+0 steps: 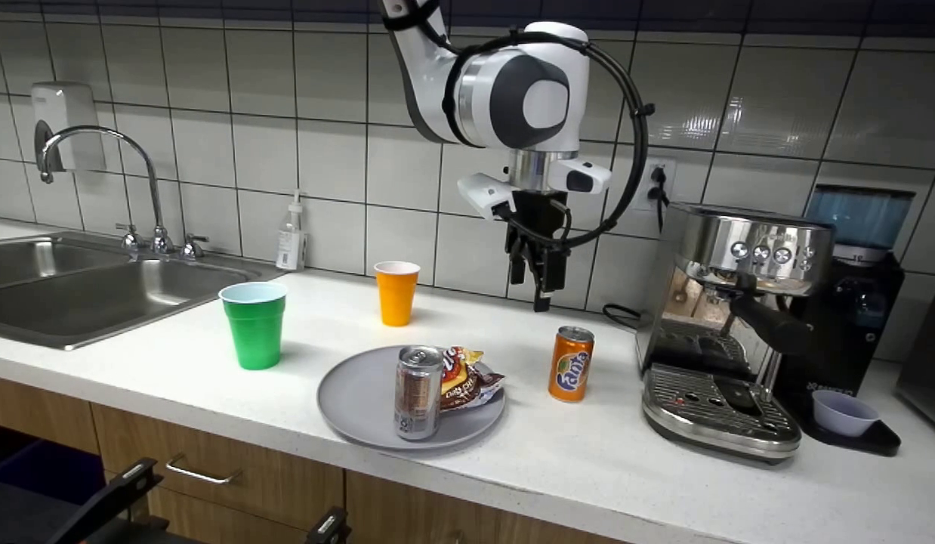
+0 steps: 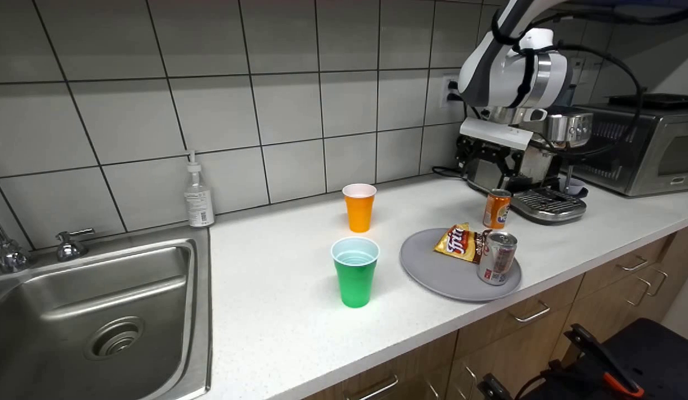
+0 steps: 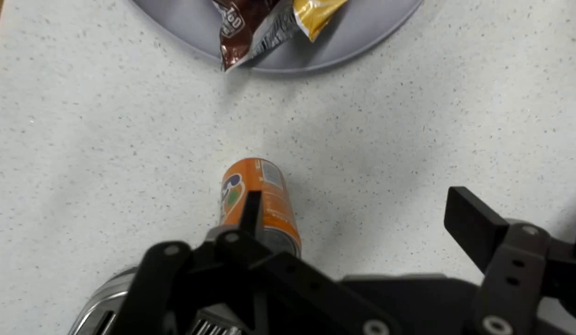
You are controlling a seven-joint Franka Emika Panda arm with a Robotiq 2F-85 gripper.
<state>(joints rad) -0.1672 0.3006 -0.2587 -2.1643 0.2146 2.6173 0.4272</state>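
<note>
Wrist view shows our black two-fingered gripper (image 3: 355, 211), spread wide and holding nothing. Lower down, the orange metal can (image 3: 278, 202) stands upright on the speckled white counter (image 3: 106, 139), near the round grey plate (image 3: 369, 23). We'd call this the reaching step; grabbing the can would mean lining up, then going down.

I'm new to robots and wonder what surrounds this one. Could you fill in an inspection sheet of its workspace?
Surface: white counter, speckled in the wrist view.
Nearest thing: orange can, upright, lower than the gripper, not held.
Clutter: plate carrying a silver can and snack bag; orange cup; green cup.
Gripper: open, above the counter; nothing seen in its grip.
Cables: black cable strapped to the arm, looping out beside it; cord at a wall outlet.
Surroundings: sink, pump bottle, coffee machine, tiled wall.
</note>
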